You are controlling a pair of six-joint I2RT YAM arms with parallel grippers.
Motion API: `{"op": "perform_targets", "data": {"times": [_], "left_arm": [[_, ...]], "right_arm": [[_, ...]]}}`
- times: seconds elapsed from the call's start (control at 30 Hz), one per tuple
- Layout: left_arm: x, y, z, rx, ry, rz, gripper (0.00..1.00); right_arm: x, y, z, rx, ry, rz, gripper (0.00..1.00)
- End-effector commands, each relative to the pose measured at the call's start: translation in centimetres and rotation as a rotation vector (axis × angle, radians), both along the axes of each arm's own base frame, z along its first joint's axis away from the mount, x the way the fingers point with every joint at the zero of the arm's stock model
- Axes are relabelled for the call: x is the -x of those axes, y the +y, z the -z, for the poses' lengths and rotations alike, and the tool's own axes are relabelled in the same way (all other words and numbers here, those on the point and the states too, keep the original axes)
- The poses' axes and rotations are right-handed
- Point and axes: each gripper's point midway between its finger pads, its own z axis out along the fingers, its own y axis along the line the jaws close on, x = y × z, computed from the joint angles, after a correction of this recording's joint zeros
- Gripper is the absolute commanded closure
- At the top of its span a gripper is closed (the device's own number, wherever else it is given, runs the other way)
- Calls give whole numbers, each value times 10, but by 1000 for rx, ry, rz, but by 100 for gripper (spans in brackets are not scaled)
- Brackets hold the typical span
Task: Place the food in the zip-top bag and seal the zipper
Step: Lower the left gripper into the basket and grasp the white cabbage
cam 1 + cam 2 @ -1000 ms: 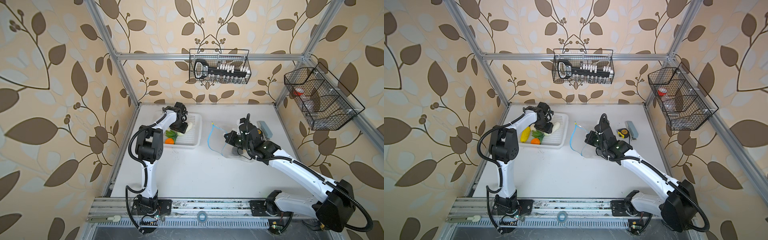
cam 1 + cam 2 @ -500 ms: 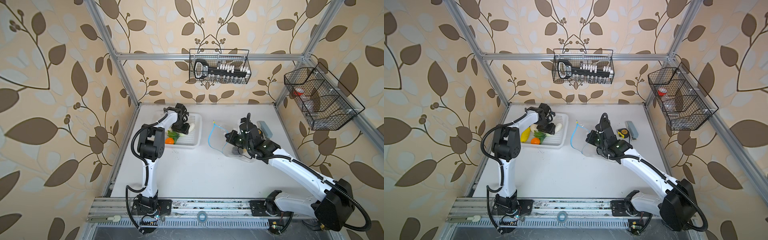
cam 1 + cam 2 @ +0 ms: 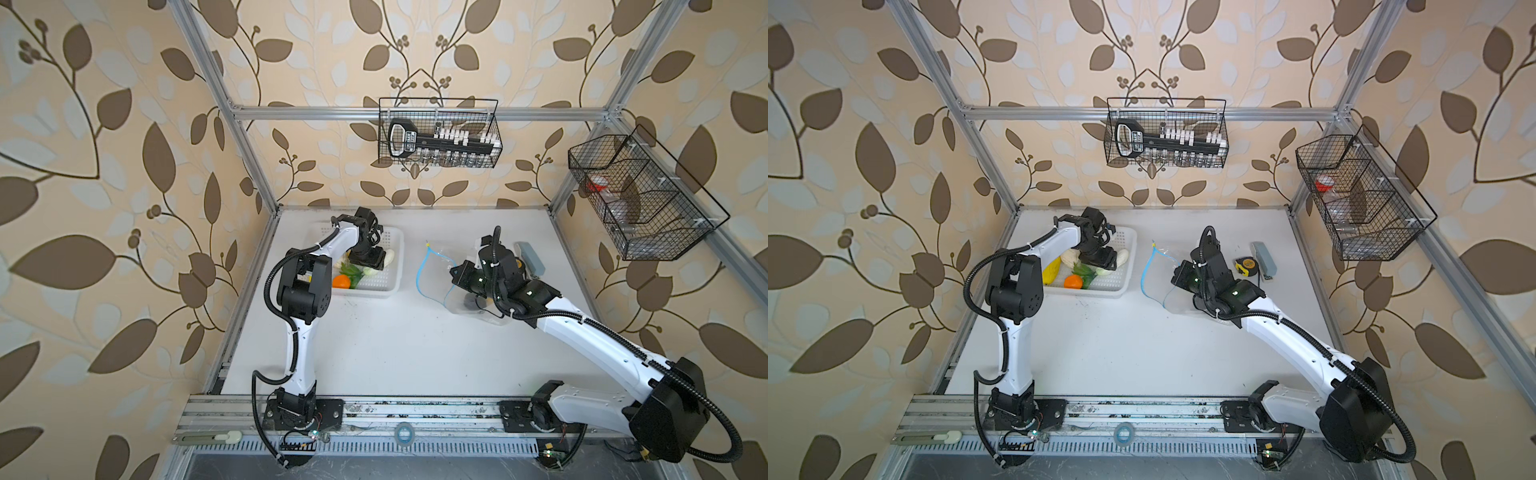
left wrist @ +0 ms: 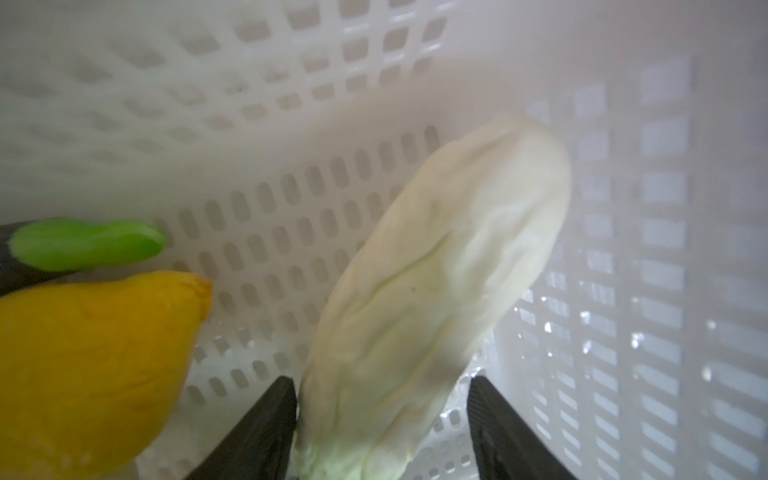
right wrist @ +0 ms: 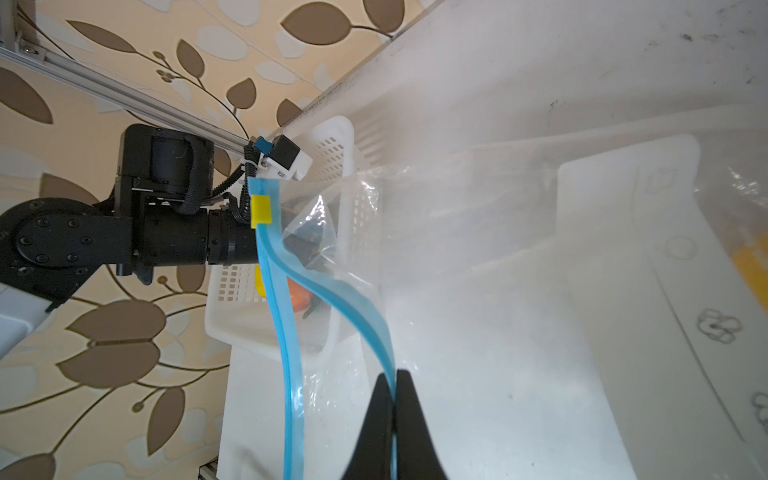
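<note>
Left gripper [image 4: 380, 380]: down in the basket, jaws spread, straddling the near end of the Chinese cabbage. One finger [image 4: 257, 436] touches its side and the other stands clear of it.
Chinese cabbage: flat on the basket floor, long axis running away from the gripper, far end close to the wall. In both top views it pokes out from under the gripper on the bag side.
Neighbours: lemon [image 4: 83, 374] just beside the touching finger, leaf [image 4: 83, 249] beyond it.
Basket [image 3: 374, 292]: far left of the table, with the bag [image 3: 455, 309] lying near it on the right.
Right gripper [image 5: 392, 374]: pressed together, pinching one lip of the zipper [image 5: 280, 332].
Zipper: mouth gaping, the two blue lips apart. Its long axis runs from the yellow end [image 5: 260, 212] back to the gripper. From above it arcs far to near, with the opening facing the basket.
Views: only the wrist cameras show the fingers, because the gripper bodies cover them from above. A top view gives the corn [image 3: 1050, 270], cauliflower [image 3: 1069, 257] and orange [image 3: 1073, 282], crowded on the arm's side of the basket.
</note>
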Motion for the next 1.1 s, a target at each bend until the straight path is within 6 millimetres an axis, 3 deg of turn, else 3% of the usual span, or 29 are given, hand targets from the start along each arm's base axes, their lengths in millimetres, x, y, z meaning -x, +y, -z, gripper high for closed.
{"op": "perform_targets", "data": {"times": [0.0, 0.33, 0.7, 1.07], "left_arm": [[6, -10, -8, 33, 6, 0, 32], [17, -5, 1, -14, 39, -29, 38], [19, -12, -10, 36, 24, -30, 50], [27, -6, -27, 13, 5, -17, 62]], "right_arm": [[1, 2, -1, -1, 1, -5, 100], [2, 6, -1, -3, 0, -15, 100], [4, 2, -3, -3, -3, -13, 100], [3, 3, -3, -6, -6, -11, 100]]}}
